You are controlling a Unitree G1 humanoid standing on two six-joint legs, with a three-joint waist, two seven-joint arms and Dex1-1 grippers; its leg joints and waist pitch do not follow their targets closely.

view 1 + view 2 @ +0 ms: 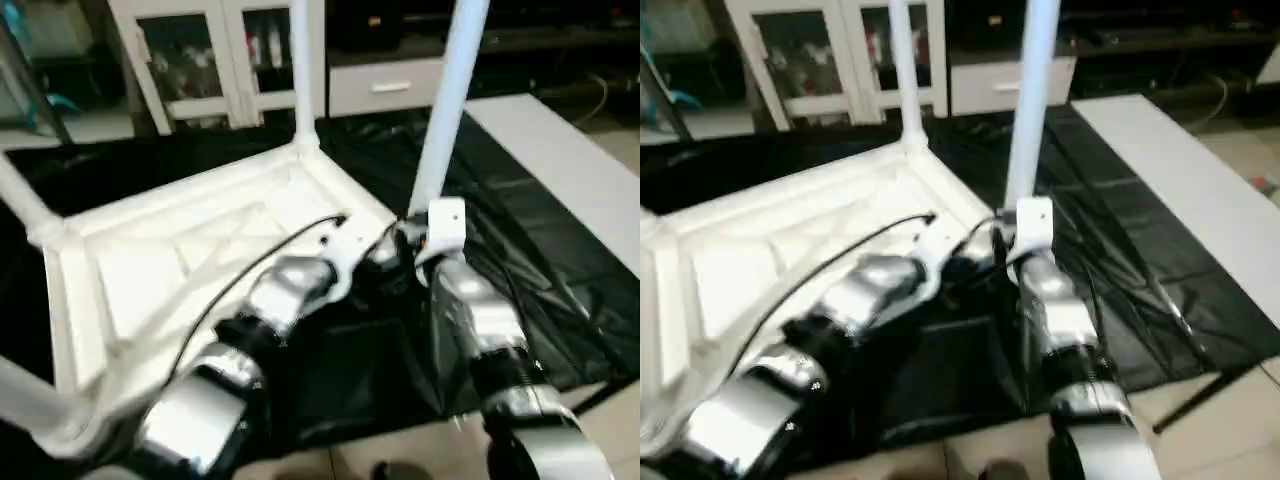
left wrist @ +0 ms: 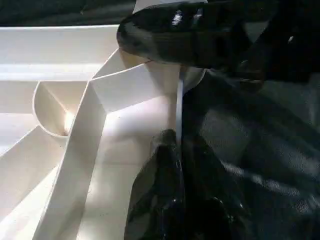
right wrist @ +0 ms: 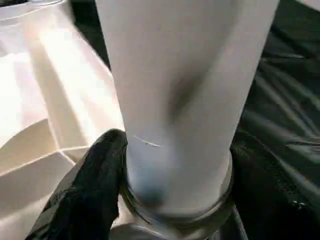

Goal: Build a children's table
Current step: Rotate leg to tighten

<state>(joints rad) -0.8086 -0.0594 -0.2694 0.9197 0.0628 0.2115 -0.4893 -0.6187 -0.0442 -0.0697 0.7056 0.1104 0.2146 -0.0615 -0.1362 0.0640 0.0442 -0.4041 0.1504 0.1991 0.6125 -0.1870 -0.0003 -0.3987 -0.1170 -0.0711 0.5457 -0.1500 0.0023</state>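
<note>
The white tabletop (image 1: 180, 250) lies upside down on the black-covered surface, ribs facing up. White legs rise from its corners: one at the far corner (image 1: 303, 70), one at the left (image 1: 20, 205) and one at the near left (image 1: 25, 400). At the near right corner stands another leg (image 1: 447, 110), its foot in the round socket (image 3: 175, 212). My right gripper (image 3: 175, 190) is shut on this leg low down, a black finger (image 3: 90, 200) on each side. Beside it, my left gripper (image 2: 177, 145) is shut on the thin rim (image 2: 178, 105) of the tabletop.
A white glass-door cabinet (image 1: 200, 60) and a white drawer unit (image 1: 385, 88) stand behind the work surface. A long white board (image 1: 570, 170) lies along the right side. The black cover (image 1: 520, 260) is wrinkled, and pale floor (image 1: 610, 420) shows at the near right.
</note>
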